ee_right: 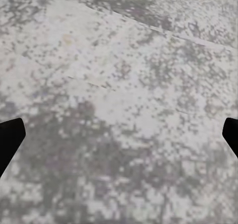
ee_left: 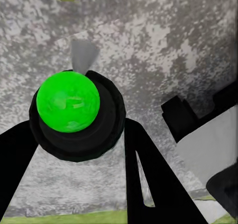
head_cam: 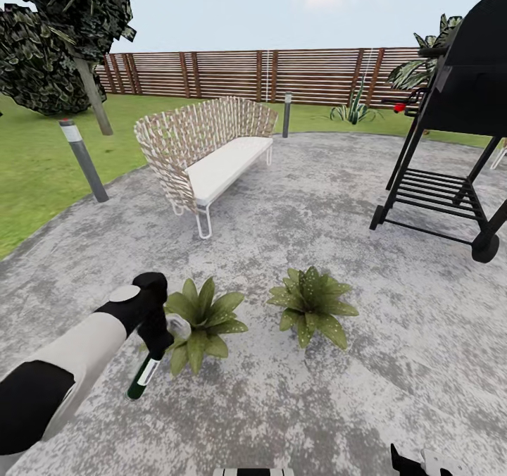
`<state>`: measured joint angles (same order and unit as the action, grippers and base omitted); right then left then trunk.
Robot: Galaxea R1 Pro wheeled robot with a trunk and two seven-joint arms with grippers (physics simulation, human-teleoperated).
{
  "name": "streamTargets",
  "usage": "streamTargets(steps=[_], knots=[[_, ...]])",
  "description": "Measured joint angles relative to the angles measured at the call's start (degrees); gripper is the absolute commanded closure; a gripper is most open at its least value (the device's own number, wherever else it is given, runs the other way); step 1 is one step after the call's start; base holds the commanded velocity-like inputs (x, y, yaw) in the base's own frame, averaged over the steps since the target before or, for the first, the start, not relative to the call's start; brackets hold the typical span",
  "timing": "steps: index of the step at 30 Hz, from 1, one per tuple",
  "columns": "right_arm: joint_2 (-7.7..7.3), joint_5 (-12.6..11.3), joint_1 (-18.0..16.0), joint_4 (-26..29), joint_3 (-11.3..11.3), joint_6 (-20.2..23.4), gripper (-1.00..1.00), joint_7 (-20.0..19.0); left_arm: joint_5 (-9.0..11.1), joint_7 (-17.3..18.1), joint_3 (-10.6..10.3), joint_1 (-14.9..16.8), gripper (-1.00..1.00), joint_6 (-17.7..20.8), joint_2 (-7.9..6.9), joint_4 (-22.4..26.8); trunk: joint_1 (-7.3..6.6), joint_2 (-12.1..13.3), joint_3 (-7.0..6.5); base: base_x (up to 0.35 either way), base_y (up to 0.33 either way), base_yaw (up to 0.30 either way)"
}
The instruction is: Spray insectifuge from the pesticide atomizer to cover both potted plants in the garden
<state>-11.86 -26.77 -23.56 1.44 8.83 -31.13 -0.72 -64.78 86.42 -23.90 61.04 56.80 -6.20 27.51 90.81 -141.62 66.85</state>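
the left gripper (head_cam: 156,335) is clamped on the atomizer (head_cam: 144,379), tilted beside the left potted plant (head_cam: 201,321). the right potted plant (head_cam: 311,303) sits just beyond on grey paving (head_cam: 317,201). the right gripper (ee_right: 119,134) has its fingers spread apart over paving.

Black grill (head_cam: 458,110) cut off at the frame's right edge; left potted plant's (head_cam: 201,321) leaves partly hidden behind the left gripper (head_cam: 156,339); the atomizer's (head_cam: 143,379) label unreadable.

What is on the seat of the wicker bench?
A white cushion covers the wicker bench seat, with nothing lying on it. The seat surface under the cushion is hidden.
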Motion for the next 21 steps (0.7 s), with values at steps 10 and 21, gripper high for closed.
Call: streamTargets(steps=[10,21], knots=[[0.00,0.00,0.02,0.01,0.00,0.00,-1.00,0.00,0.09,-12.38,11.20,-2.67,1.00,0.15,1.65,0.05,0.00,0.00,0.00,-0.001,0.000,0.000],[0.00,0.06,0.03,0.00,0.00,0.00,-1.00,0.00,0.13,-12.24,11.19,-2.85,1.00,0.11,2.37,-0.31,0.00,0.00,0.00,-0.123,-0.039,0.000]])
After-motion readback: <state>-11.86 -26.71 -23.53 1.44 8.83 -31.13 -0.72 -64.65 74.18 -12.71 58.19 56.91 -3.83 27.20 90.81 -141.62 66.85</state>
